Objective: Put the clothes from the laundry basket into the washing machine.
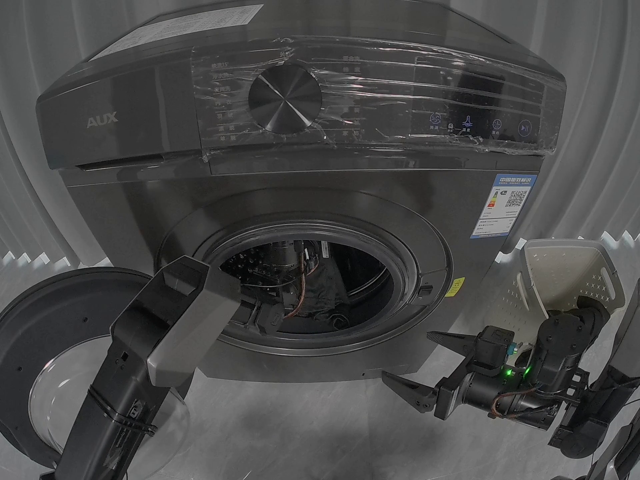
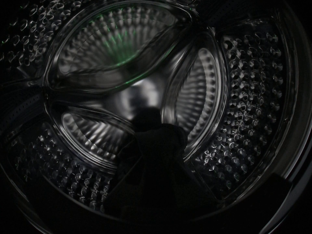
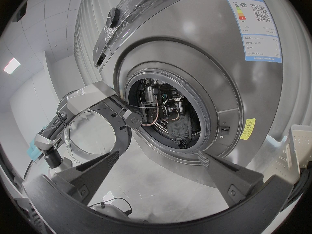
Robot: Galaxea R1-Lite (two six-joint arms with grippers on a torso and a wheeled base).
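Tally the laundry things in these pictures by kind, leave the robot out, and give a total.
Washing machine, door open: 1
White laundry basket: 1
Dark garment, inside the drum: 1
Total: 3

A pale, curtained room with a grey floor.
A light grey pleated curtain [image 1: 587, 68] hangs across the back of the room, its folds running straight down and its hem meeting the floor [image 1: 300, 428] in a zigzag line. The floor is smooth, grey and slightly glossy. In the right wrist view, a white panelled ceiling [image 3: 35, 23] carries one lit square light [image 3: 11, 65] above a plain white wall [image 3: 61, 78].
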